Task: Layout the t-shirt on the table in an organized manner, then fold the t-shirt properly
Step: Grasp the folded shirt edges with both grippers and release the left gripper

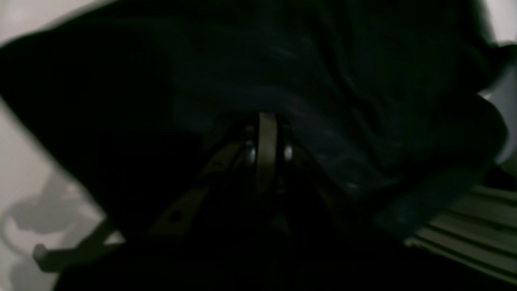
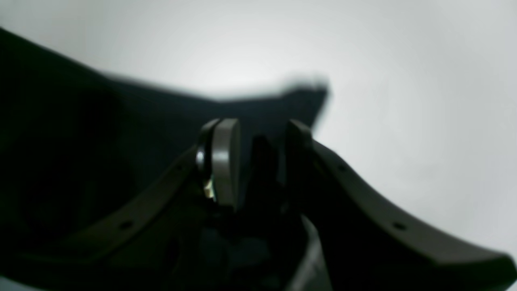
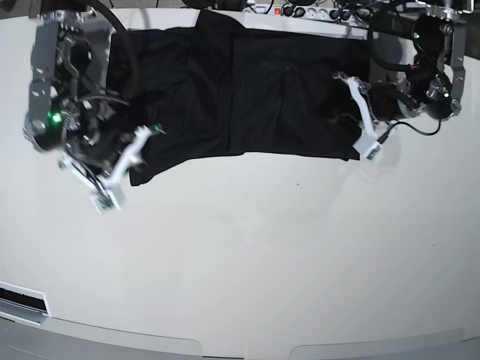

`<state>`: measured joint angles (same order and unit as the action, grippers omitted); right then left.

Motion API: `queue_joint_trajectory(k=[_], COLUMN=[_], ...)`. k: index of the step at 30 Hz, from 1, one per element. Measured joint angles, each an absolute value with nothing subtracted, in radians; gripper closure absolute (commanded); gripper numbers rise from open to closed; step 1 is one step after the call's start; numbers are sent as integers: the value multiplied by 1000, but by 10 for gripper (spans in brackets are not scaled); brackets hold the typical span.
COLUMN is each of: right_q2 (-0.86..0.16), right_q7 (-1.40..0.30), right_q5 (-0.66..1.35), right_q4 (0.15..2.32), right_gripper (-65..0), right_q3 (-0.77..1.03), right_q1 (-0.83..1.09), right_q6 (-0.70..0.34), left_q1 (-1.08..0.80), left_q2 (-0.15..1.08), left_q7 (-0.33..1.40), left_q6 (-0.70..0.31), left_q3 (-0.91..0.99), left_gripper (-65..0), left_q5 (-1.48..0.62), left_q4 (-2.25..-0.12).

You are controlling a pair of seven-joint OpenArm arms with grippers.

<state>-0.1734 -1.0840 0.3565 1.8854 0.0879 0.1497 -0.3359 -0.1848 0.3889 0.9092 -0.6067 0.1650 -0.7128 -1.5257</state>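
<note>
The black t-shirt (image 3: 240, 97) lies spread across the far part of the white table (image 3: 240, 262), with folds and wrinkles in it. My left gripper (image 3: 358, 120) is at the shirt's right edge. In the left wrist view its fingers (image 1: 266, 121) are pressed together, shut on dark cloth (image 1: 323, 81) that fills most of that frame. My right gripper (image 3: 124, 169) is at the shirt's near-left corner. Its jaws (image 2: 258, 129) stand open over the cloth (image 2: 121, 133), with the shirt's corner (image 2: 311, 95) just beyond them.
A power strip and cables (image 3: 307, 11) run along the table's far edge. The table's curved front edge (image 3: 240, 341) is near the bottom. A ribbed metal rail (image 1: 464, 230) shows at the lower right of the left wrist view.
</note>
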Motion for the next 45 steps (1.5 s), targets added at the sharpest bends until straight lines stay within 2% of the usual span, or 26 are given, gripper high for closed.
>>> queue_joint_trajectory(k=[4,8,12,22,25,32,36,39,45], right_q2=[-171,-162,-140,-139,-144,-145,-149,-144,-141], right_q7=[-1065,-1057,-934,-915,-905,-882,-925,-1029,-1041], right_q5=[362,355,369,493,537,627,747,852,893], right_q4=[1886,1880,1828,1533,1470,1338,1273,1273,1273], right_gripper=[-233,-337,-406,-407,-407,-407,-403,-402,-402], right_q3=[242,369,424,454,458,459,460,443,295], right_q1=[210,306,356,278,249,192,193,196,196], right_q6=[-332,-379,-388,-456,-509,-603,-715,-708,-711], left_q1=[-186,-178,-172,-171,-171,-169,-169,-169,-169], left_q2=[396,393,411,471,500,501,498,498,498], left_q7=[873,813,738,736,734,732,732,733,733], left_q6=[-606,-607,-613,-606,-558,-558,-558,-557,-557], left_q3=[165,164,164,164,164,164,164,164,164], left_gripper=[0,0,0,0,0,0,0,0,0], left_q5=[-672,-641,-642,-643,-643,-639,-645,-658,-658], left_q4=[-1463,-1388,-1329,-1324,-1324,-1324,-1324,-1324,-1324])
